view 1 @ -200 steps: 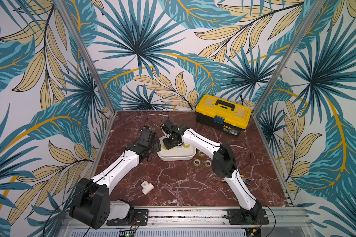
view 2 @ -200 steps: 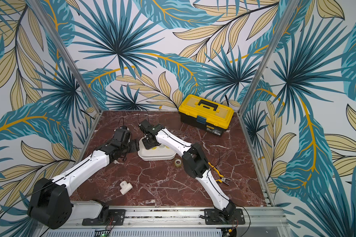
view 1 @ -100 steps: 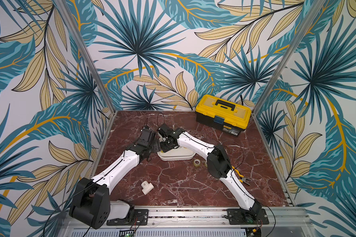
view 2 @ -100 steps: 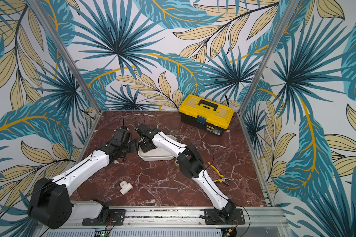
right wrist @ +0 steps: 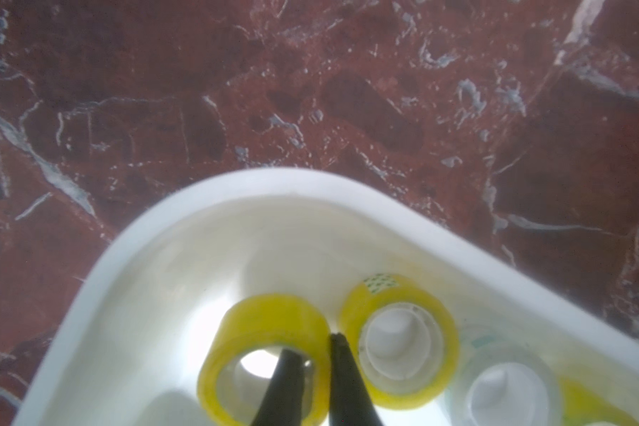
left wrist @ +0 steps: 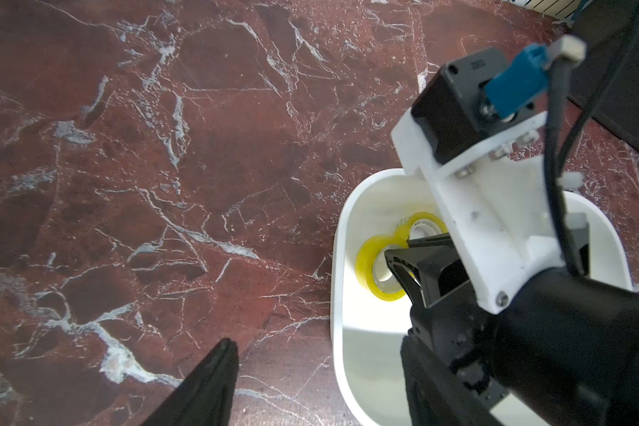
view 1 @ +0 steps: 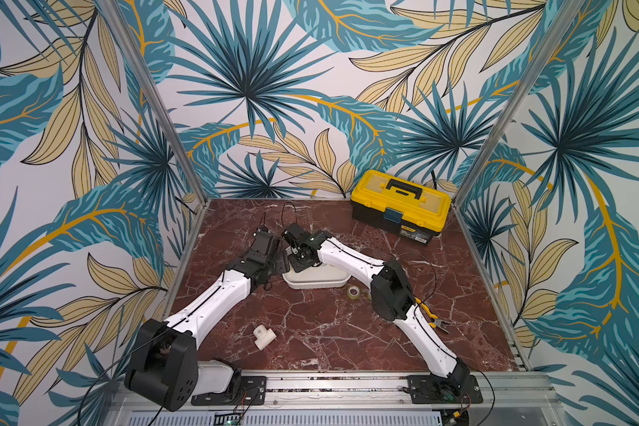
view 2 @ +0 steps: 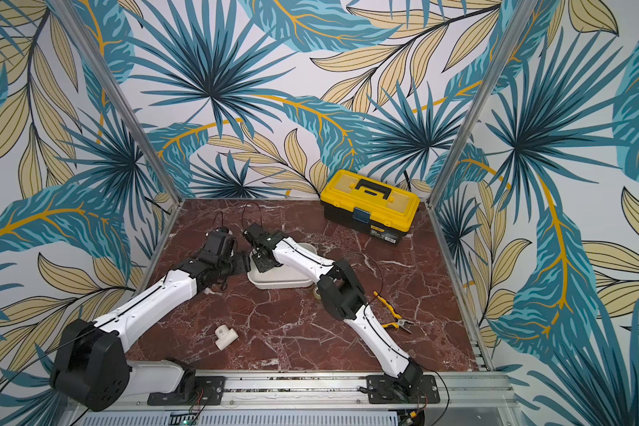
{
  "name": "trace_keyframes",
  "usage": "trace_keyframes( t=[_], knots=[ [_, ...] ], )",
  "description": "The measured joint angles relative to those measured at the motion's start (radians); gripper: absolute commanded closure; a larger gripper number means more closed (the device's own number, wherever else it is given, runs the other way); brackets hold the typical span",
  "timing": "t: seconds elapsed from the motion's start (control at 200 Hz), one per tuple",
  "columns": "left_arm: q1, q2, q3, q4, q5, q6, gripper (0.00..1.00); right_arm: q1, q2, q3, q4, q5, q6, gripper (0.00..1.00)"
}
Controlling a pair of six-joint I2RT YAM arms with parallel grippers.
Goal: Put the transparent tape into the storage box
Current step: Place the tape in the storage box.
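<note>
- Tape in hand: a yellow-tinted clear ring, the held roll (right wrist: 266,317), lower centre of the right wrist view. It is already inside the rim of the white shallow plastic tub (right wrist: 273,180), close to its rounded corner.
- Grip: right gripper (right wrist: 312,348) is clamped on the ring's wall, one finger through the hole and one outside. The ring is tilted, with the hole facing roughly toward the camera.
- The outer finger sits in the narrow slit between the held roll and the second yellow roll (right wrist: 399,346) just to its right. Cannot tell whether the two rolls touch.
- The greyer-white roll (right wrist: 502,383) is further toward the lower right, also in the tub.
- Cannot tell whether the held roll rests on the tub floor or hangs just above it.
- Judgement: this is the release step. The roll is already over the tub floor, so parting the jaws should do it. The outer finger opens toward the neighbouring roll and may nudge it.
- Off to the side: left gripper (view 1: 279,260), jaws apart and empty, just beside the tub's left end in a top view.
- Leftover: the loose roll (view 1: 354,292) lies on the red marble table (view 1: 310,324), just right of the tub's lower right corner and beside the right arm's elbow. The right arm is nearer, so that roll is probably its next pick.
</note>
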Motion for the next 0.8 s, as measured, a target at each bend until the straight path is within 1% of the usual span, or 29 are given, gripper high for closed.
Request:
trace_keyframes(
  t=[0.115,0.261,0.351,0.546,0.636,0.692,0.717,0.767,0.802],
  knots=[
    [0.000,0.010,0.000,0.000,0.002,0.000,0.25,0.000,0.001,0.000,0.000,0.017,-0.002,1.00],
    [-0.002,0.022,0.000,0.000,0.002,0.000,0.25,0.000,0.008,0.009,0.000,0.019,-0.003,0.89],
    [-0.003,0.027,0.000,0.000,0.003,0.000,0.25,0.000,0.018,0.017,0.003,0.018,-0.003,0.84],
    [-0.006,0.032,0.000,0.000,0.003,-0.003,0.25,0.000,0.032,0.023,0.003,0.018,-0.003,0.82],
    [-0.009,0.032,0.000,0.000,0.002,-0.006,0.25,0.000,0.032,0.029,0.005,0.018,-0.007,0.77],
    [-0.010,0.032,0.000,0.000,0.003,-0.007,0.25,0.000,0.032,0.031,0.005,0.019,-0.008,0.76],
    [-0.010,0.032,0.000,0.000,0.002,-0.008,0.25,0.000,0.032,0.031,0.005,0.019,-0.008,0.73],
    [-0.010,0.032,0.000,0.000,0.002,-0.008,0.25,0.000,0.032,0.031,0.005,0.019,-0.010,0.72],
    [-0.011,0.032,0.000,0.000,0.002,-0.008,0.25,0.000,0.032,0.031,0.005,0.019,-0.010,0.68]
  ],
)
